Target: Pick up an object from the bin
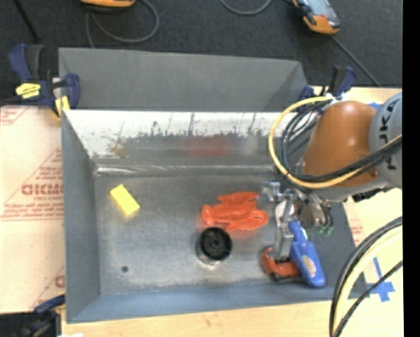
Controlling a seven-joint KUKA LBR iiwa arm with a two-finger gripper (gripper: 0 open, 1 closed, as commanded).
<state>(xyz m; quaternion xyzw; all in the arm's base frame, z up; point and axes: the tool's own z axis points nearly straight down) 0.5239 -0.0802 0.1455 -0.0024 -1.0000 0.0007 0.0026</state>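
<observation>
Highest toward the lens sits the arm's orange cover, ringed by looping yellow and black cables, over the right side of the grey metal bin. Below it the gripper reaches down toward the bin's floor at the near right corner. Its metal tip is right at a small red piece that lies by the foot of the near wall. Whether the gripper is spread or closed cannot be told from this angle (its metal parts overlap the things under it), nor whether the red piece is in its grasp. A long blue thing lies just beside the gripper on the view's right, slanting down the floor, its near end touching or almost touching the red piece. On the gripper's other side a lumpy orange-red toy stretches across the floor. Just nearer than the toy, and apart from the gripper, lies a black round thing with a hollow in its middle. A yellow block lies alone, well apart from all these, toward the bin's left wall.
</observation>
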